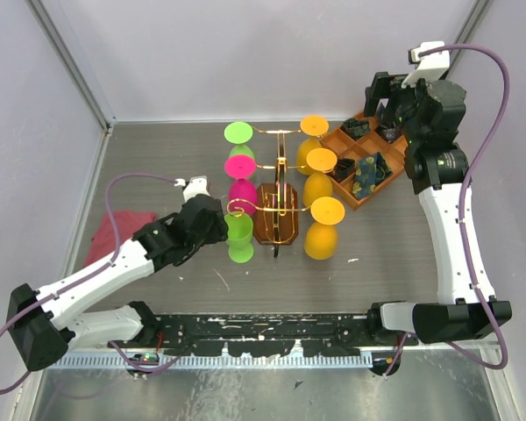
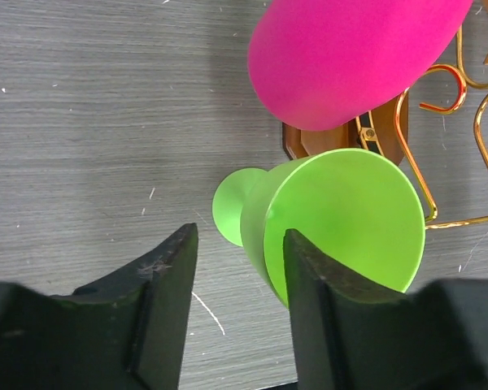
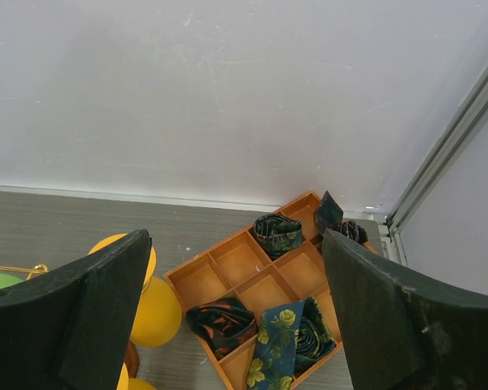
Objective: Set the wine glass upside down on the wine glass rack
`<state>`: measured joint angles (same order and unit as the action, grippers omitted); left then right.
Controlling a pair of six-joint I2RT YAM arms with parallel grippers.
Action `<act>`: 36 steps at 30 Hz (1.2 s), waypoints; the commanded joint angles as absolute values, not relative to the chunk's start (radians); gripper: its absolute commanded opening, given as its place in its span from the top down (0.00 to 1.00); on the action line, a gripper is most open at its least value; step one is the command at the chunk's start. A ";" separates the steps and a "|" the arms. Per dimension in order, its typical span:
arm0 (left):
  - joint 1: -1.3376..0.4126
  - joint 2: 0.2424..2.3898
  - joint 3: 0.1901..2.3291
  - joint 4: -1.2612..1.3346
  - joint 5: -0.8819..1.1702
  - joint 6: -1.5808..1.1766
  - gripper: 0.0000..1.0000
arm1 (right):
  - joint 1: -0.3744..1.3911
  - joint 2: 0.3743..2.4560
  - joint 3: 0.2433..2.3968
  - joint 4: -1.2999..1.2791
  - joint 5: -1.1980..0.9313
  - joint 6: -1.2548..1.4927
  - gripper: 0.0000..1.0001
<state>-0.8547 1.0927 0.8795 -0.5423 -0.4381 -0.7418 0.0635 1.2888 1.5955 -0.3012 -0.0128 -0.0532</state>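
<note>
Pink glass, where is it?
In the top view, the pink glass hangs on the left side of the wine glass rack, between the far green glass and the near green glass.

bright, even overhead light fell; shadows lay soft on the table (image 1: 158, 158), and the gold rack (image 1: 279, 210) glinted.
</note>
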 commanded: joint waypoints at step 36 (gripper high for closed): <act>-0.589 0.987 1.285 -0.459 -0.919 -0.096 1.00 | 0.138 1.344 1.661 -0.219 -0.218 0.057 0.10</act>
<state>-0.6376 0.9787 1.1847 -0.7422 -0.9138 -0.3420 0.1055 1.3186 1.6047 -0.2829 -0.1612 0.0349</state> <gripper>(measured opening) 0.013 0.900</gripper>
